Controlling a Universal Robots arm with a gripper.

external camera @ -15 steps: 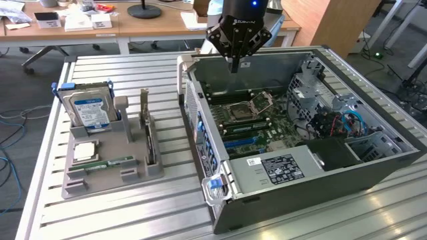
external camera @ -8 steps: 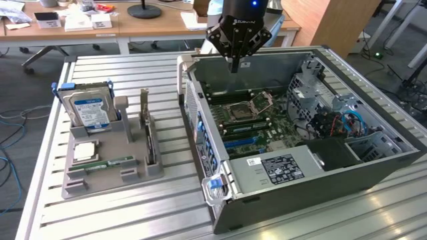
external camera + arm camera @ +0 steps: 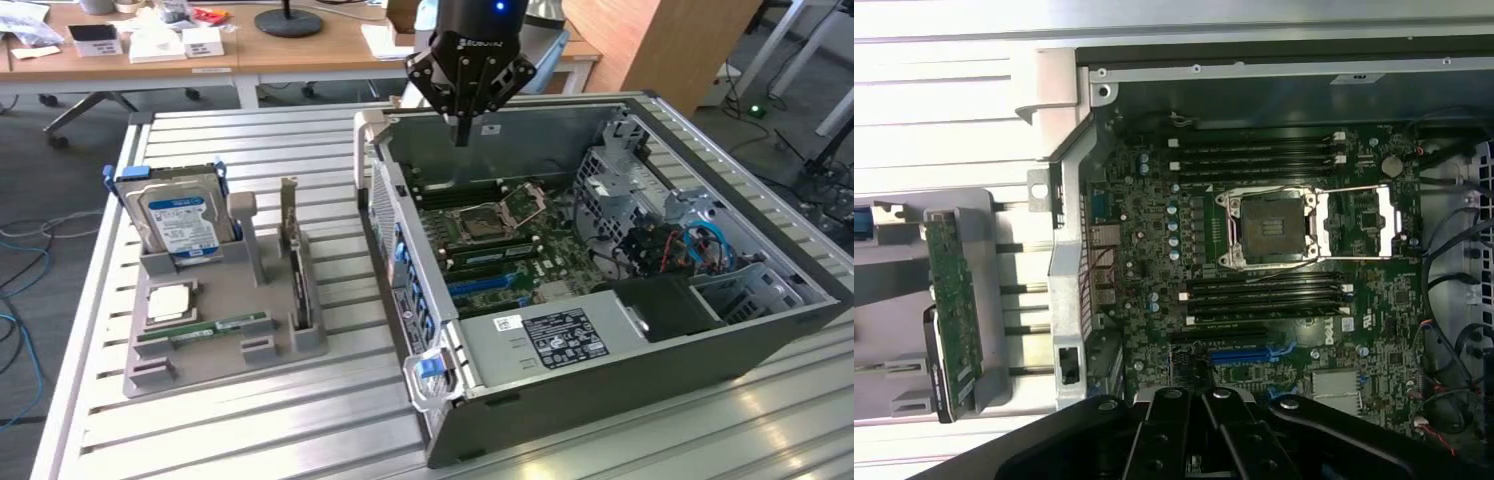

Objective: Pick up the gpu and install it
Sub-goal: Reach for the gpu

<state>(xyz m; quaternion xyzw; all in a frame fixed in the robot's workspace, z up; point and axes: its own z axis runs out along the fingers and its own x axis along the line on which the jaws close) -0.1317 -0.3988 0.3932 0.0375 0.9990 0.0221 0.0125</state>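
Exterior view: one gpu [image 3: 299, 285] stands on edge in one grey holder [image 3: 200, 365], well to the exterior view's left of the one end effector [image 3: 463, 135], which is closed and empty above the open computer case [image 3: 601, 400].

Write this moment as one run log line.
gripper: shut, empty, over open case | gpu: upright in grey holder | installed: no

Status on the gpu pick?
Arm's black gripper shut, empty, above open grey computer case. Flat green-and-black gpu card upright in grey plastic holder, untouched. Nothing over its top edge.
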